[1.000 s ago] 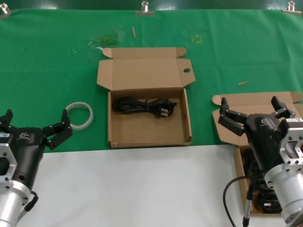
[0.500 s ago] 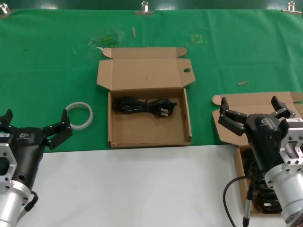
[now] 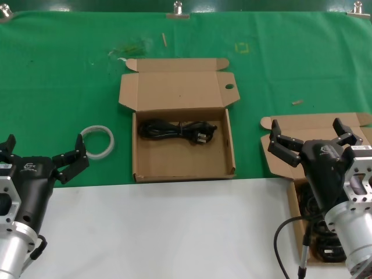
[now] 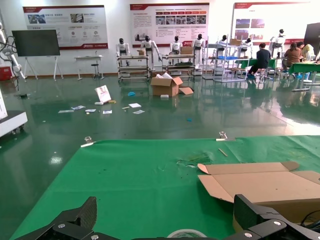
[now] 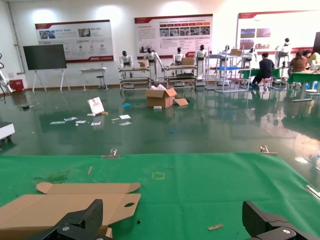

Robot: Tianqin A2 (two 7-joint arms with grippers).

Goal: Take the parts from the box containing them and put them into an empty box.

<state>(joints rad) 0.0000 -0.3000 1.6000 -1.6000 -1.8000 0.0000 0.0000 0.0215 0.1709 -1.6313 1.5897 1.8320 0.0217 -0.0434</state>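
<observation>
The bench [image 3: 70, 75] wears a plain green cloth, with a bare white strip along its near edge. Both cartons, the one with the holed lid [image 3: 180, 131] and the plain-lidded one [image 3: 290, 163], are brown cardboard. The cable bundle [image 3: 177, 130] is black, the ring [image 3: 97, 141] white, both tools, left [image 3: 40, 152] and right [image 3: 306, 135], black

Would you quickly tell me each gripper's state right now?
Left gripper: open, holding nothing.
Right gripper: open, holding nothing.
</observation>
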